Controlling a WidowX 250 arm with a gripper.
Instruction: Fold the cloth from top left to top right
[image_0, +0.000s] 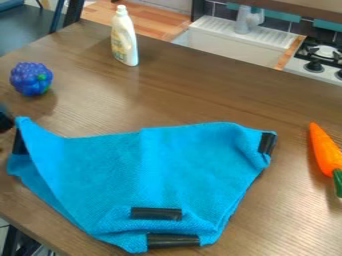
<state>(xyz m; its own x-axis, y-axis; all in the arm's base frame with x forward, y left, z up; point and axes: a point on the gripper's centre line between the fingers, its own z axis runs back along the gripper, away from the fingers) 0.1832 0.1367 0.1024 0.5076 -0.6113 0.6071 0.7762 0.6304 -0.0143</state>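
I can't tell if the claw (5, 121) is open, so I should secure the cloth (150, 172) before arcing its top-left corner (24, 123) right.

Blue cloth (140, 175) with black edge strips (155, 214), rumpled and partly folded on counter (194, 97); peaked corner (25, 123) just beside tool (5, 121).

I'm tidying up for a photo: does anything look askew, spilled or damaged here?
The blue cloth looks askew: it lies rumpled and lopsided instead of flat, its upper left corner drawn into a narrow peak. I see no spill or damage; the white bottle stands upright.
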